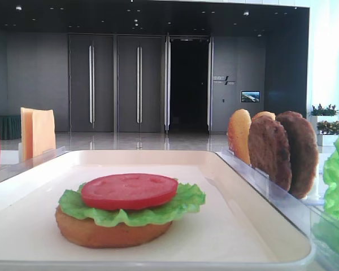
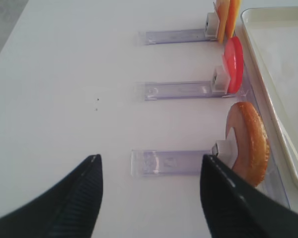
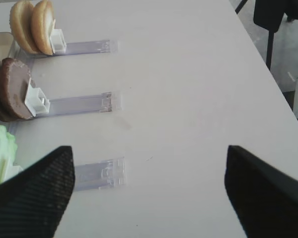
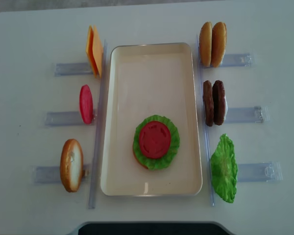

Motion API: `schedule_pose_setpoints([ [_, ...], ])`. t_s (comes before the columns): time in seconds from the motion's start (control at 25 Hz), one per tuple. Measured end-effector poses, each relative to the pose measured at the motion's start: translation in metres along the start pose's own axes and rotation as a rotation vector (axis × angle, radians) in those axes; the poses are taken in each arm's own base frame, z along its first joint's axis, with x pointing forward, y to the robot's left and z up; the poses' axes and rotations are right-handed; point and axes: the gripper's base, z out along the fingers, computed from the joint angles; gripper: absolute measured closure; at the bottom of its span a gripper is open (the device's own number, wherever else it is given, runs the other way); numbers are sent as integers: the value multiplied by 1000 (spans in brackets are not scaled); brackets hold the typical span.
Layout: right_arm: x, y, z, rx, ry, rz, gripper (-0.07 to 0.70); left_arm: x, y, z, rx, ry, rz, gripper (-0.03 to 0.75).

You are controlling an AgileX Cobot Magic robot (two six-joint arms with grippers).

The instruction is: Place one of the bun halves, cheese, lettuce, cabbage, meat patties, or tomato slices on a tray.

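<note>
- Black textured fingers of the left gripper [image 2: 149,198] stand spread wide above the white table [image 2: 64,74], holding nothing, near an upright orange-tan bun half [image 2: 248,144] in its clear plastic holder [image 2: 169,162].
- Right gripper [image 3: 149,191] likewise spread, empty.
- On the cream-white rectangular tray [image 4: 152,68] lies a bun half [image 1: 110,232], ruffled green lettuce [image 4: 171,147], and a red tomato slice [image 4: 155,139] stacked on top.

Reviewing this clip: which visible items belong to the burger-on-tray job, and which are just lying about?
Job items:
tray
stack on it: bun half, lettuce, tomato slice
spare cheese, tomato slice, bun halves, meat patties, lettuce leaf

Lying about:
clear holders
white table
</note>
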Motion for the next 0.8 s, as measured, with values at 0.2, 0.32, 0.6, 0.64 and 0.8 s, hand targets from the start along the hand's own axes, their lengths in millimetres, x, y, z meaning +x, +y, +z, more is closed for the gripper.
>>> schedule_pose_setpoints([
  [0.2,0,0,0,0,0,0,48,0,0,0,0,-1,1,244],
  [0.32,0,0,0,0,0,0,48,0,0,0,0,-1,0,244],
  [0.6,0,0,0,0,0,0,48,0,0,0,0,-2,0,244],
  [0.64,0,0,0,0,0,0,48,0,0,0,0,-2,0,244],
  [0.8,0,0,0,0,0,0,48,0,0,0,0,-2,0,244],
])
